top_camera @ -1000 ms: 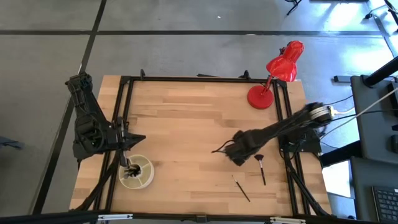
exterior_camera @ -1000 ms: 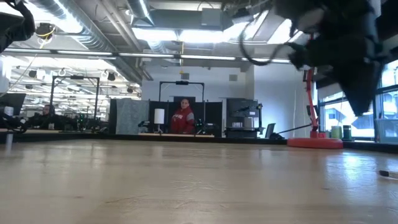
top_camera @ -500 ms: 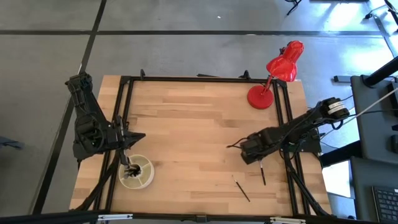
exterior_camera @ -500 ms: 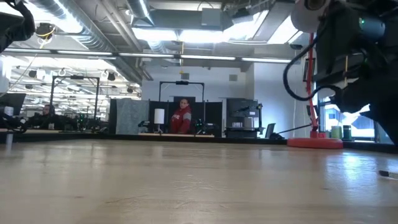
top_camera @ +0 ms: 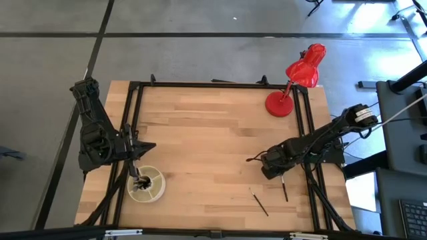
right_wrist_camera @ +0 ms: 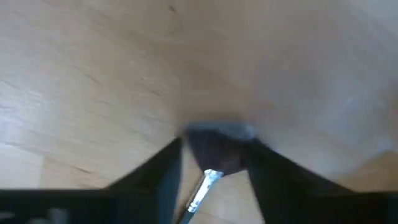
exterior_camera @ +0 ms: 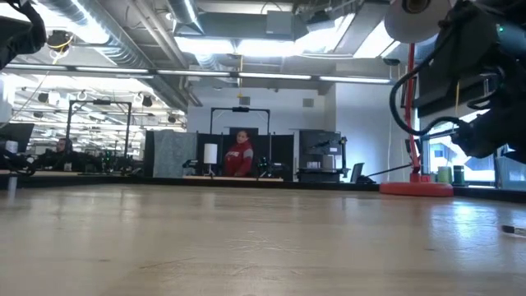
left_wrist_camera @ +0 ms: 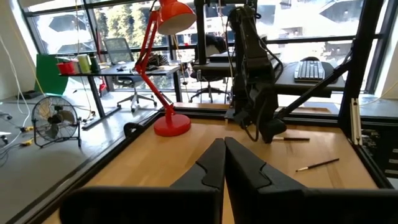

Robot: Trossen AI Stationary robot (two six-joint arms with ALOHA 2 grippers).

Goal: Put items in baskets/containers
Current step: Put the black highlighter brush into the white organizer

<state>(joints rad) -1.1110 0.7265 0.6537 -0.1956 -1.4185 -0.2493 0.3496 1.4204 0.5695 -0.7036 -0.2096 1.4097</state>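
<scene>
On the left near corner of the worktop (top_camera: 200, 127) stands the round cream container (top_camera: 147, 185). Several dark brushes (top_camera: 140, 181) stand inside it, but which compartment they are in I cannot tell. The left gripper (top_camera: 135, 169) is held high above the worktop, and its fingers (left_wrist_camera: 219, 163) are pressed together with nothing between them. The left arm reaches in from the left edge and points its gripper level across the table.

On the right side, two brushes lie flat on the wood. A thin dark brush (top_camera: 259, 203) lies near the front edge. The fan brush (right_wrist_camera: 214, 152) lies just beside it, to the right, partly under the right gripper (top_camera: 273, 167). This gripper is low over the worktop, its fingers (right_wrist_camera: 163, 177) spread on both sides of the bristle head and not clamped on it. The right arm stretches in from the right edge. A red desk lamp (top_camera: 297, 77) stands at the far right corner.
</scene>
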